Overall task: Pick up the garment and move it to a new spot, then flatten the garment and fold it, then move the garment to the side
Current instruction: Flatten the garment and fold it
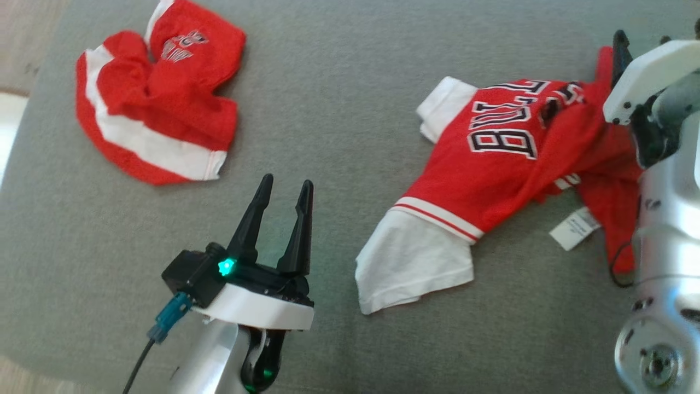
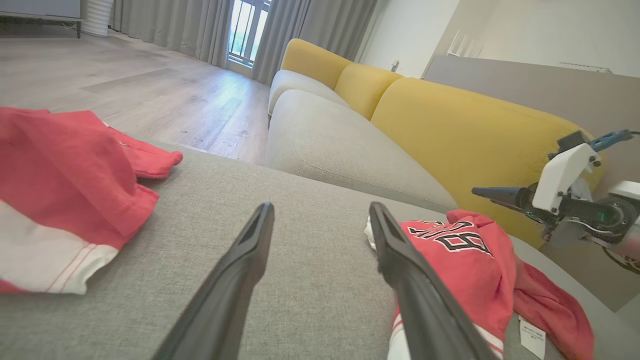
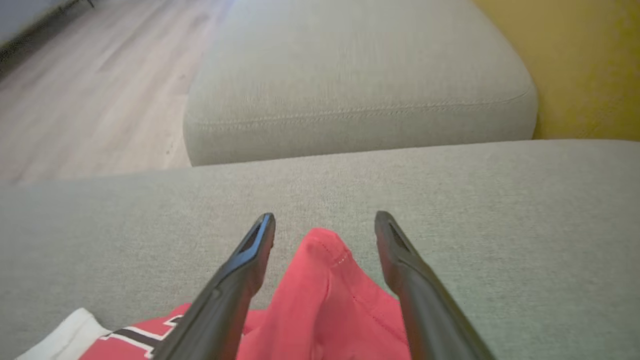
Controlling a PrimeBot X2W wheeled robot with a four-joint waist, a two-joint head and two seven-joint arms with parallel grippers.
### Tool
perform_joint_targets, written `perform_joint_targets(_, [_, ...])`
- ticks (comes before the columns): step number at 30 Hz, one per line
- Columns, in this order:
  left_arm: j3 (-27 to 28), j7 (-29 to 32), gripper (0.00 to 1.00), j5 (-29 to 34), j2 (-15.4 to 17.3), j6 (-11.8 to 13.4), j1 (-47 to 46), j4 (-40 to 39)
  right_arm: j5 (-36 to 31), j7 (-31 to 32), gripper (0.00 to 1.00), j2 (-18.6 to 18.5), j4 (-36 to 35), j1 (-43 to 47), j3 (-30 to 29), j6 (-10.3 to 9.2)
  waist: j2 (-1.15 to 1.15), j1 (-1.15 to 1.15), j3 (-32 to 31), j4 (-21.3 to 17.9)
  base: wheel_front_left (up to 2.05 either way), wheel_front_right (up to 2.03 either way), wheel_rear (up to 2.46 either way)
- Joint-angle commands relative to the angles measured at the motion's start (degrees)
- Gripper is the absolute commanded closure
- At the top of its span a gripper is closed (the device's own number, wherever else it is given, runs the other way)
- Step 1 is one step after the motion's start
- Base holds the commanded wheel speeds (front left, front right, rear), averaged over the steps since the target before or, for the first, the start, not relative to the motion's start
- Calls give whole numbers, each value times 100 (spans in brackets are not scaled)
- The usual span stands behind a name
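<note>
Grey cushion [image 1: 339, 82], head view: red jersey [image 1: 508, 158] crumpled at right, second red-and-white garment [image 1: 153, 104] upper left. Left wrist view: left gripper [image 2: 320, 206] spread wide, empty. Right wrist view: right gripper [image 3: 325, 220] spread, raised jersey fold between its fingers, not clamped.

The left gripper [image 1: 287, 187] sits near and left of centre, its two dark fingers pointing toward the far side, jaws spread wide. A green light [image 1: 225, 267] glows at its base above the pale wrist [image 1: 257, 313]. The right gripper [image 3: 325, 222] reaches at the far right, jaws equally wide apart, its silver forearm [image 1: 667, 219] running along the right edge.
</note>
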Motion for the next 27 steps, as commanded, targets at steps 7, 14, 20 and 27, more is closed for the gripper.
perform_joint_targets(7, [44, -55, 0, -129, 2, 9, -232, -163, -1253, 381, 0, -11, 375, -645, -689, -4, 0, -1, 226, 329, 0, 0, 0])
perform_joint_targets(14, [-5, -55, 0, -190, 1, 9, -277, -162, -1947, 564, 82, 10, 640, -871, -1597, -4, 0, -1, 288, 368, 0, 0, 0])
perform_joint_targets(20, [4, -55, 0, -199, 1, 9, -294, -104, -1648, 50, 100, 15, 1344, -1256, -1718, -4, 0, -1, 231, 299, 0, 0, 0])
perform_joint_targets(27, [56, -55, 0, -197, 1, 9, -238, -67, -986, -1485, 100, 16, 2104, -2111, -1058, -4, 0, -1, -38, 141, 0, 0, 0])
